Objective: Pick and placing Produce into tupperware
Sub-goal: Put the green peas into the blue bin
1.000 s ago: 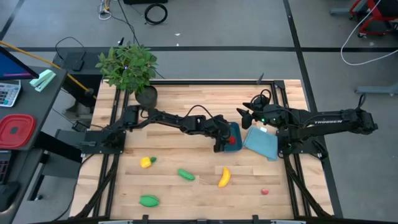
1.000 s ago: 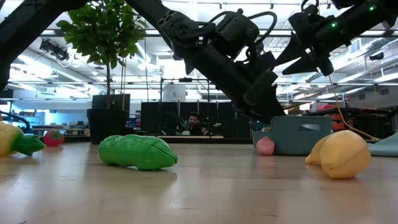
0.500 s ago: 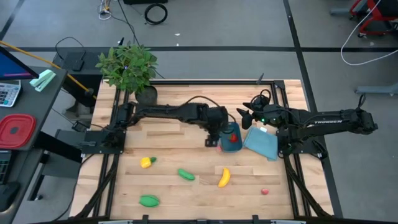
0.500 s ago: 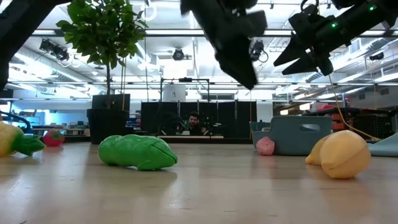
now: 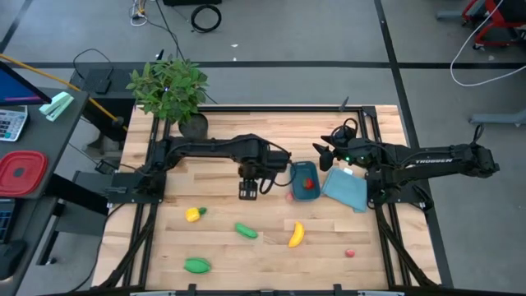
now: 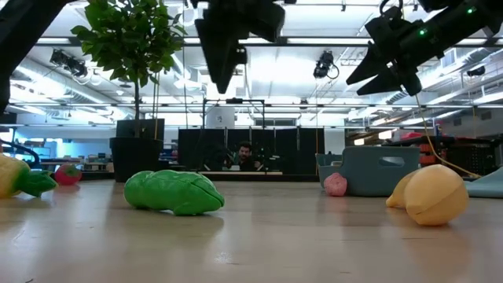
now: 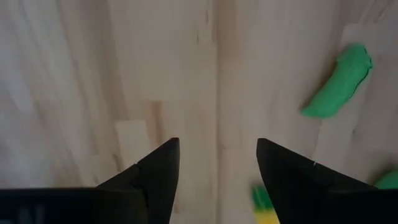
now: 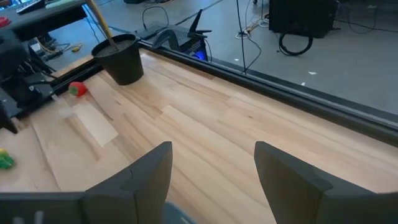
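Note:
The dark-blue tupperware point(image 5: 304, 171) stands at mid-table with a red piece point(image 5: 310, 185) inside it. A pink piece point(image 5: 289, 196) lies on the wood against its near-left corner. The banana point(image 5: 296, 234), a green oblong piece point(image 5: 246, 230), a second green one point(image 5: 196, 265), the yellow piece with green stem point(image 5: 194, 215) and a tiny red one point(image 5: 350, 253) lie on the near half of the table. My left gripper point(image 5: 248, 190) hangs open above bare wood left of the tub, its fingers pointing down point(image 7: 217, 163). My right gripper point(image 5: 323, 154) waits open and raised to the right of the tub's far end point(image 8: 211, 168).
A flat light-blue piece point(image 5: 345, 189) lies right of the tub, under my right arm. The potted plant point(image 5: 171, 89) stands at the far left corner, with a small red piece point(image 8: 76, 89) on the wood near its pot. A black frame point(image 5: 374, 115) edges the table.
My left gripper has risen from the tupperware and swung toward the table's left, now over bare wood. The red piece stays in the tub.

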